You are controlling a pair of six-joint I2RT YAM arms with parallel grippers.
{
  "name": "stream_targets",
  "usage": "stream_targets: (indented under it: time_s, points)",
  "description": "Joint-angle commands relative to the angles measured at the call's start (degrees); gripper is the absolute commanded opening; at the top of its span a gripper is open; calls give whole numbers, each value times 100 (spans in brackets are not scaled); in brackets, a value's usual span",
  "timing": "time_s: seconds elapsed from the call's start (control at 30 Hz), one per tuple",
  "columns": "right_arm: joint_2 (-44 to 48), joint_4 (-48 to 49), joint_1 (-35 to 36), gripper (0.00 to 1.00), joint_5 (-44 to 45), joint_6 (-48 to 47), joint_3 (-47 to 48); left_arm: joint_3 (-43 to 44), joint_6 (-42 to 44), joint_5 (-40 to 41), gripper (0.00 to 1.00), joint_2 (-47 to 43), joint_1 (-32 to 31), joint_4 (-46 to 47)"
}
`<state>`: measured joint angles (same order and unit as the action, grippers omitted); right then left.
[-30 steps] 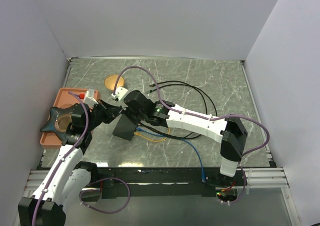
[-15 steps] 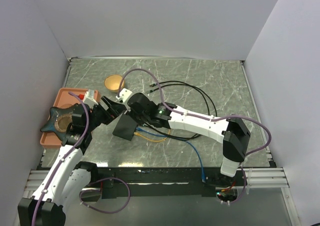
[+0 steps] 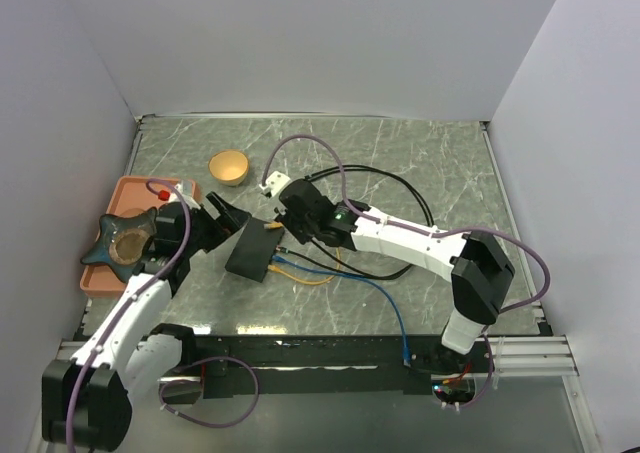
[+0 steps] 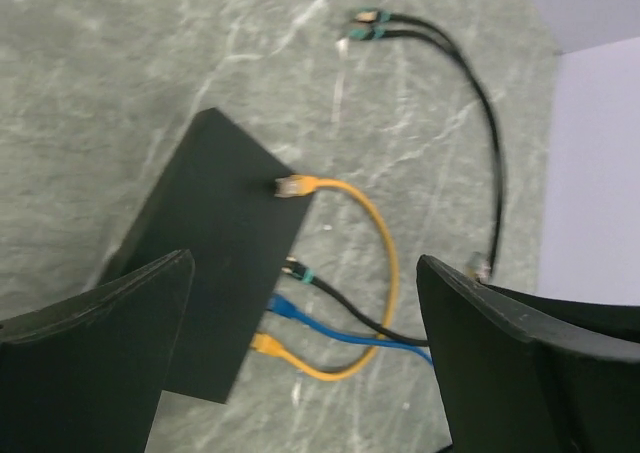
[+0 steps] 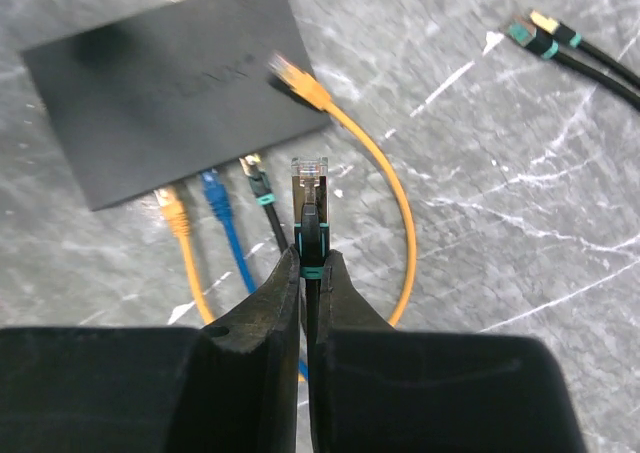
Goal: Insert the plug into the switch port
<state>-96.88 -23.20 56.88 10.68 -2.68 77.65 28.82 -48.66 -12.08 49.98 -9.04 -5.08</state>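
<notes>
The right gripper (image 5: 305,263) is clenched on the plug (image 5: 309,178), a clear-tipped connector on a black lead. It is held just short of the switch (image 5: 160,83), nose aimed at the box's near edge. The switch lies flat on the marbled table (image 5: 520,223), between the two arms. Three leads already enter that edge: the yellow plug (image 5: 170,208), the blue plug (image 5: 212,188) and the black plug (image 5: 258,178). We judge the free socket to be just to the right of the black one.

To seat it well, we would line the plug up square with that edge, keep it level and press straight in. The light box may slide, so the left gripper (image 4: 303,273), jaws spread wide and holding nothing above the switch, may need to brace the far side.

The sockets themselves escape us. The port face is turned away from every camera, so we cannot confirm which openings are free or which way the latch should face. The loose yellow end (image 5: 295,78) resting on the switch's corner is blurred. From above, the right wrist hides its own fingertips. Two spare black leads (image 5: 545,33) lie side by side.
</notes>
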Motion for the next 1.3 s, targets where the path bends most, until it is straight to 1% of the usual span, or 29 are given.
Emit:
stream_targets:
  time_s: [0.0,0.07,0.13,0.17,0.27,0.47,0.6,0.87,1.27]
  points:
    - [135,290,-168,0,-206,-66,-118,-121,296,188,99,433,-10,367]
    - [21,237,-283,0,-407,-75,-92,-166,287,582,100,574,-10,447]
    - [-199,220,-344,0,-479,-110,-39,-271,305,785,99,750,-10,464]
    - [-287,202,-379,0,-496,-119,-13,-298,331,925,99,803,-10,630]
    - [-612,141,-432,0,-645,-119,110,-333,384,1041,99,1066,-10,684]
    - [-1069,-18,-424,0,-707,-128,348,-473,419,628,95,1699,-10,1351]
    - [-1254,-27,-424,0,-699,-172,348,-439,419,487,93,2129,-37,1501]
    - [-1649,9,-432,0,-690,-233,453,-394,472,452,93,2262,-256,1659]
    - [-2142,-176,-494,0,-804,-312,796,-386,516,373,93,2438,-344,1817]
